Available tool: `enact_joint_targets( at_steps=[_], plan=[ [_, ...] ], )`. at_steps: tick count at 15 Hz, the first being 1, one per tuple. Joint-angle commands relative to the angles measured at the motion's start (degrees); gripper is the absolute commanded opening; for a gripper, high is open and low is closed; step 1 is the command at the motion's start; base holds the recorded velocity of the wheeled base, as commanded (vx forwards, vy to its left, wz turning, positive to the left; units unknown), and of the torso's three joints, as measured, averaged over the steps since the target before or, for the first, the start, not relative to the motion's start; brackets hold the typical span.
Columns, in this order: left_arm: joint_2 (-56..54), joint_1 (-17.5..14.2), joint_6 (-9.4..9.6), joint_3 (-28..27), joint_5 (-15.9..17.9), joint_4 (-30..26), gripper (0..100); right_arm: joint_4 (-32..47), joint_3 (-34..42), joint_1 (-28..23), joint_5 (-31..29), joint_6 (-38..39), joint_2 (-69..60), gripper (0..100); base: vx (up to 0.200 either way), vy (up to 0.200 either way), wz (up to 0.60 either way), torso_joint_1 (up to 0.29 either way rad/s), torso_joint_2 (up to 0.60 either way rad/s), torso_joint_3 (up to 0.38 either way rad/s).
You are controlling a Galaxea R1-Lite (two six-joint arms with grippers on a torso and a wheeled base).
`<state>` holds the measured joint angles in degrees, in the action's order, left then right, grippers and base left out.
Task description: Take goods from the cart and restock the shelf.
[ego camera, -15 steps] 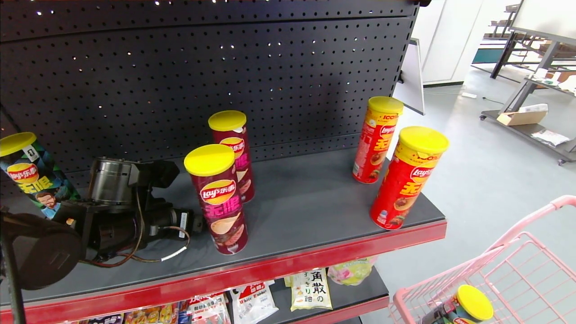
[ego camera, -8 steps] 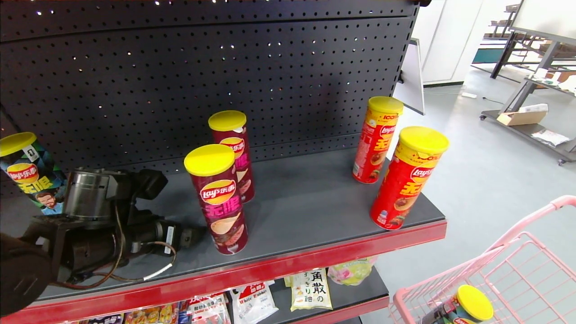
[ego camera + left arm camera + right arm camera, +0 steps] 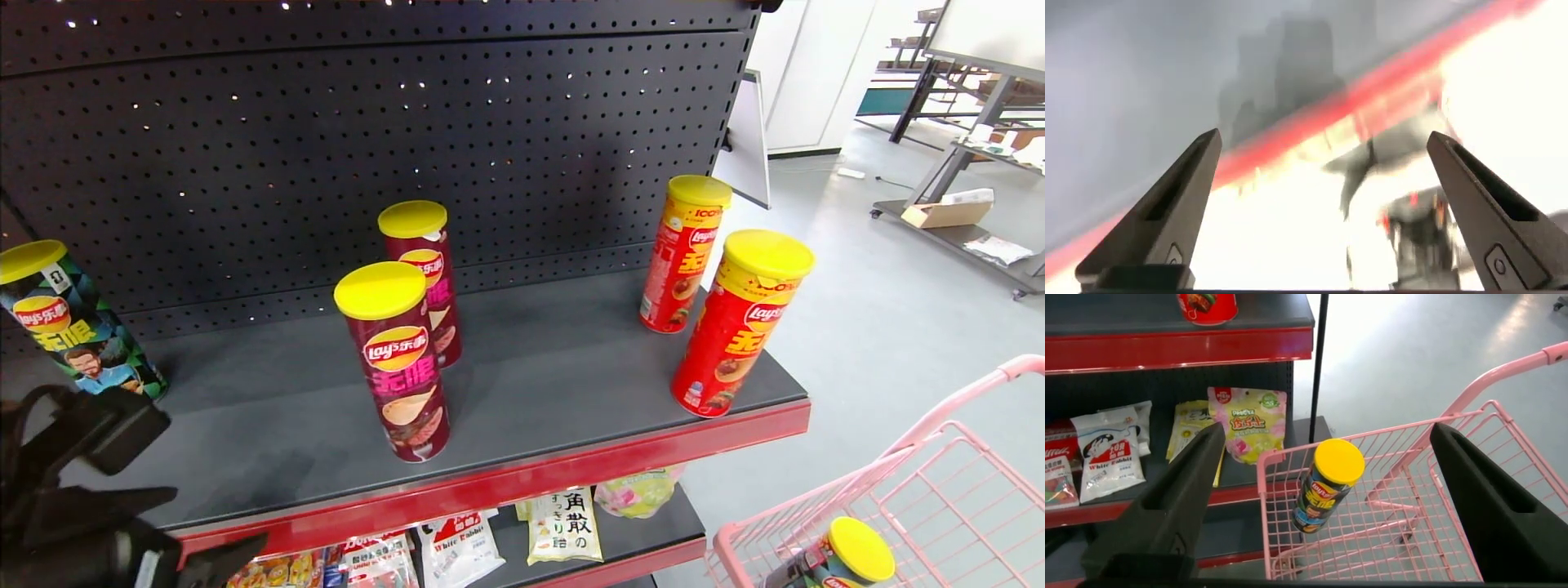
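Plainly, left gripper (image 3: pixel 1324 137) gapes by the dark shelf (image 3: pixel 531 384) (red-edged), and right gripper (image 3: pixel 1327 429) gapes above the cart (image 3: pixel 955 406).

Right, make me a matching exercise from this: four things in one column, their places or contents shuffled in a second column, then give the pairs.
Things
1. front maroon can
2. front red can
3. snack bags
4. pink cart

Places or contents
A. holds one yellow-lidded can
B. middle of the upper shelf
C. on the lower shelf
D. right end of the upper shelf

Pairs: 1-B, 2-D, 3-C, 4-A
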<state>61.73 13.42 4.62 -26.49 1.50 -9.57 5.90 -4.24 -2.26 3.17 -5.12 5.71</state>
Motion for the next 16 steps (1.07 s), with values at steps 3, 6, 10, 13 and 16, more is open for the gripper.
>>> enact_joint_targets(
  at_steps=[3,6,10,13,16],
  plan=[
    [-16.2,-0.2,1.27,1.7,0.0,-9.5,100,0.0,0.0,-0.1,0.0,0.1,-0.3,100,0.0,0.0,0.0,0.0,0.0,0.0],
    [-1.0,-0.2,0.92,7.6,-0.2,13.4,100,0.0,0.0,0.0,0.0,0.0,-1.1,100,0.0,0.0,0.0,0.0,0.0,0.0],
    [13.9,-0.1,0.65,6.6,-2.8,26.2,100,0.0,0.0,0.0,-0.3,0.0,-1.6,100,0.0,0.0,0.0,0.0,0.0,0.0],
    [21.7,-0.1,0.13,5.6,-3.0,31.2,100,0.0,0.0,0.0,-0.3,0.0,-1.5,100,0.0,0.0,0.0,0.0,0.0,0.0],
    [26.9,1.2,-1.46,3.0,-4.5,37.3,100,0.0,-0.1,0.0,-0.3,-0.1,-1.6,100,0.0,0.0,0.0,0.0,0.0,0.0]
  ],
)
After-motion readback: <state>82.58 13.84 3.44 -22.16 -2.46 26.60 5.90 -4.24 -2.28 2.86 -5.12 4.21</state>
